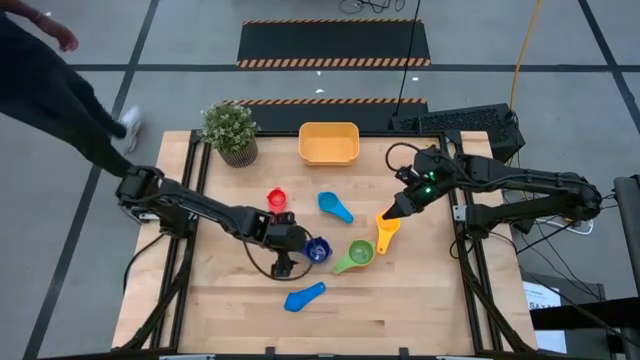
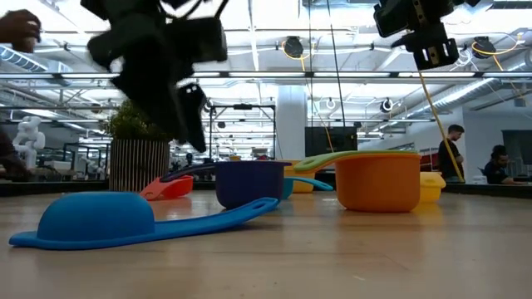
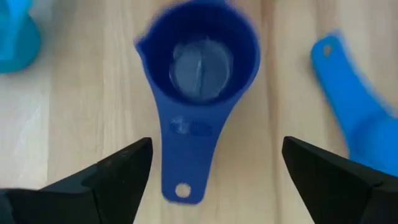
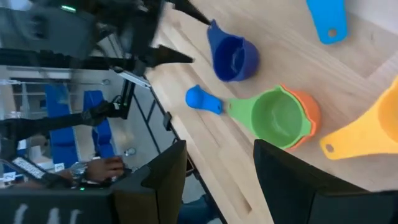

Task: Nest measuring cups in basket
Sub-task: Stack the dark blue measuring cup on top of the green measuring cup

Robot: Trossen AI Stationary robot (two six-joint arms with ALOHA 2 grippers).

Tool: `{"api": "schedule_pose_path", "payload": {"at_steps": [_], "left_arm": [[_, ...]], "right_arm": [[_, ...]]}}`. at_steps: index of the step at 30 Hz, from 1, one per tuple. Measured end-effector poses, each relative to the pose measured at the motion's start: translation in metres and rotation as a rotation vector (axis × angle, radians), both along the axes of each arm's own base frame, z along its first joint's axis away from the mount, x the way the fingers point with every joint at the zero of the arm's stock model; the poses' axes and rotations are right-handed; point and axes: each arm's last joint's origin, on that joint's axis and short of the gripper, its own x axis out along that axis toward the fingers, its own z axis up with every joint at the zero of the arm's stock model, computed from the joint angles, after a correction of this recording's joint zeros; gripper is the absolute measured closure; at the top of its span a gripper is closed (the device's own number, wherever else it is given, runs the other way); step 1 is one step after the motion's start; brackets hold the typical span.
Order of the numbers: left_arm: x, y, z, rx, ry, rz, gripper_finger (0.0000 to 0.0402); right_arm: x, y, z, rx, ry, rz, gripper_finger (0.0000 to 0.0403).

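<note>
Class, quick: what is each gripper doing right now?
Left gripper: open, above the dark blue cup, holding nothing.
Right gripper: open, empty.

The wooden table (image 1: pixel 400 310) carries scattered measuring cups (image 1: pixel 335 207), the basket (image 1: pixel 329 143) and a potted plant (image 1: pixel 231 131).

The left dark six-joint arm reaches from the left edge of the overhead frame to its centre, its two-finger left gripper (image 1: pixel 300 250) spread wide. The right arm enters from the right; its right gripper (image 1: pixel 392 214) points toward centre, fingers parted.
</note>
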Motion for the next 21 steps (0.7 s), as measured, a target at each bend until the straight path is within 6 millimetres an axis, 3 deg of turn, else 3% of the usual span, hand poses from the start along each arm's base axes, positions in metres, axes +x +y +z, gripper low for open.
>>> {"api": "schedule_pose_path", "payload": {"at_steps": [7, 14, 21], "left_arm": [[0.01, 0.004, -0.023, 0.103, 0.031, -0.076, 0.0037], [0.015, 0.009, -0.035, 0.108, 0.054, -0.032, 0.0041], [0.015, 0.009, -0.034, 0.077, 0.055, 0.029, 0.01]], "right_arm": [[-0.004, 0.001, 0.002, 0.002, 0.0, -0.002, 0.0222], [-0.009, 0.002, 0.005, -0.001, -0.021, -0.005, 0.0222], [-0.01, 0.002, 0.005, -0.002, -0.018, -0.006, 0.0222]]}}
